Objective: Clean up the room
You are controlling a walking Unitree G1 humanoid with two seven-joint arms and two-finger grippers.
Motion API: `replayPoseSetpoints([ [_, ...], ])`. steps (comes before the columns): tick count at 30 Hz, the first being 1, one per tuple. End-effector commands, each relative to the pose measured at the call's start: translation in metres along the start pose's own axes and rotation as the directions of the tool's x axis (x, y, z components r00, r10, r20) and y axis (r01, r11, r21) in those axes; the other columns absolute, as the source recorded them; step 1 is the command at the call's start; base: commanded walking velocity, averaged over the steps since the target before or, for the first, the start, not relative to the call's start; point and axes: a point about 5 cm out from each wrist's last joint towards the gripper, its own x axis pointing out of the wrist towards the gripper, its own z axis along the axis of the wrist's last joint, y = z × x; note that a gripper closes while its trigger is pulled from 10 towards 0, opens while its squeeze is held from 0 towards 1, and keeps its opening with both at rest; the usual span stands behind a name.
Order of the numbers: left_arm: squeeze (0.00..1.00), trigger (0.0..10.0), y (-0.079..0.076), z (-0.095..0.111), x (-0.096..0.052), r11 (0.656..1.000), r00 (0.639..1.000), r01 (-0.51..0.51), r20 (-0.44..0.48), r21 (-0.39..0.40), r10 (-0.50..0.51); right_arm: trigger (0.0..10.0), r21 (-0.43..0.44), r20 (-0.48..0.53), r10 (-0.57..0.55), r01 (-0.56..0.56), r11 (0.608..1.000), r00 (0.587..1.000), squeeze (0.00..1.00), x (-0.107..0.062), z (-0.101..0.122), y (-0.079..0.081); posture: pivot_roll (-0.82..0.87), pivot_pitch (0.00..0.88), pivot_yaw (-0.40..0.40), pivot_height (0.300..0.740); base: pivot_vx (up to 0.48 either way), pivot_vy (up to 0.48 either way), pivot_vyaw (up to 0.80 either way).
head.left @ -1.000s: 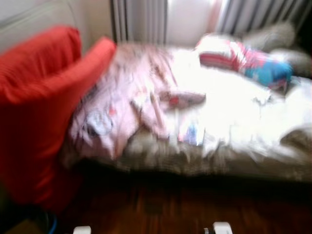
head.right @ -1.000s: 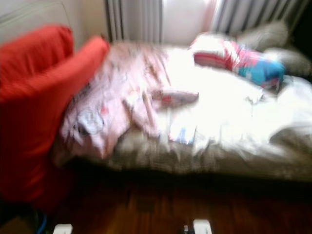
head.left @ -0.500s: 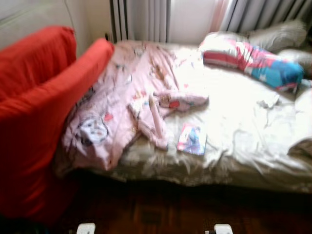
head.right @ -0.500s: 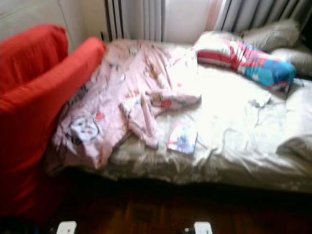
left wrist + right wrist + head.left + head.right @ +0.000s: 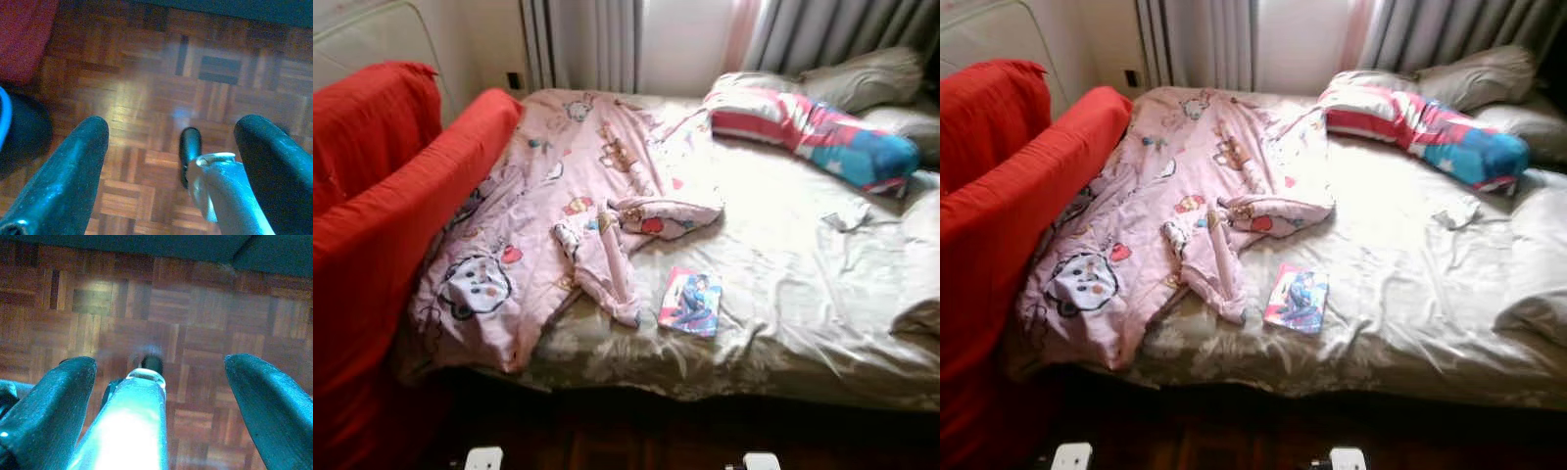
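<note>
Pink blanket (image 5: 548,225) lay crumpled across the bed (image 5: 783,294), a small book (image 5: 690,302) just beside it near the edge. Left tool (image 5: 171,161) and right tool (image 5: 159,396) both hung spread over parquet floor (image 5: 195,308).

1. Daylight is pouring in through the curtains (image 5: 597,44) behind the bed (image 5: 783,294), washing the pale sheet near the pillow (image 5: 813,132) into glare.
2. The floor (image 5: 1234,441) in front of the bed is sitting in deep shadow.
3. Both head views are looking soft, slightly hazy, with a red sofa (image 5: 382,225) beside the bed oversaturating.
4. In the wrist views the parquet (image 5: 146,98) is catching a blurred bluish sheen, and the near fingers (image 5: 54,406) are showing out of focus.
</note>
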Motion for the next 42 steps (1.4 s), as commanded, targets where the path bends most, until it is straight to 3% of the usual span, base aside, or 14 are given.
replayPoseSetpoints([
  [1,0.00,10.0,-0.007,-0.011,-0.002,1.000,0.999,0.018,-0.033,-0.016,-0.019,10.0,0.006,-0.029,-0.028,0.028,1.000,0.999,0.00,-0.003,-0.010,-0.010,0.04,0.195,-0.036,0.740,0.270,0.000,0.00],
  [20,0.00,10.0,-0.009,-0.005,0.000,0.999,0.999,0.034,-0.021,-0.006,-0.034,10.0,0.019,-0.022,-0.041,0.041,0.999,0.999,0.00,-0.003,-0.011,-0.010,0.00,0.154,-0.011,0.740,0.000,0.000,0.00],
  [30,0.00,10.0,-0.028,-0.004,0.002,0.998,0.998,0.051,-0.031,-0.020,-0.052,10.0,0.005,-0.005,-0.069,0.069,0.998,0.998,0.00,-0.006,-0.008,-0.027,-0.03,0.129,-0.021,0.740,0.000,0.000,0.00],
  [36,0.00,10.0,-0.021,-0.004,0.002,0.997,1.000,0.015,-0.024,-0.073,-0.017,10.0,-0.021,-0.006,-0.078,0.078,0.997,0.997,0.00,-0.007,-0.006,-0.031,0.00,0.130,-0.050,0.740,0.000,0.000,0.00],
  [42,0.00,10.0,-0.010,-0.004,0.001,0.997,1.000,-0.017,-0.027,-0.081,0.015,10.0,-0.011,0.001,-0.061,0.061,0.998,0.998,0.00,-0.004,-0.002,-0.023,0.03,0.102,-0.069,0.740,0.000,0.000,0.00],
])
